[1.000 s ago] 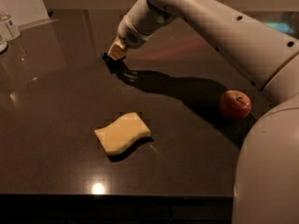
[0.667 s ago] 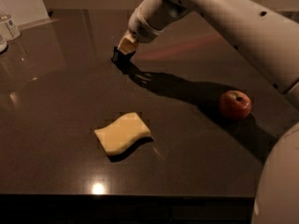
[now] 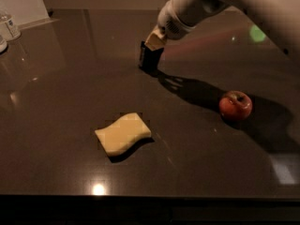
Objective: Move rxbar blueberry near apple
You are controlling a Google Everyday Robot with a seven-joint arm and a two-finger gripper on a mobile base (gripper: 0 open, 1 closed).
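Observation:
My gripper [image 3: 153, 43] is at the back middle of the dark table [image 3: 56, 102], pointing down. It is shut on the rxbar blueberry [image 3: 150, 58], a dark flat bar that hangs upright from the fingers with its lower end at or just above the tabletop. The apple [image 3: 236, 105], small, round and red, sits on the table to the right and nearer the front, well apart from the bar. The arm's shadow runs from the bar toward the apple.
A pale yellow wavy sponge [image 3: 123, 133] lies in front of the gripper, left of centre. Clear bottles [image 3: 9, 26] stand at the far left edge. The white arm [image 3: 243, 3] crosses the upper right. The table's front edge runs along the bottom.
My gripper has moved to the right, toward the apple's side, carrying the dark bar with it. The sponge and apple have not moved on the table.

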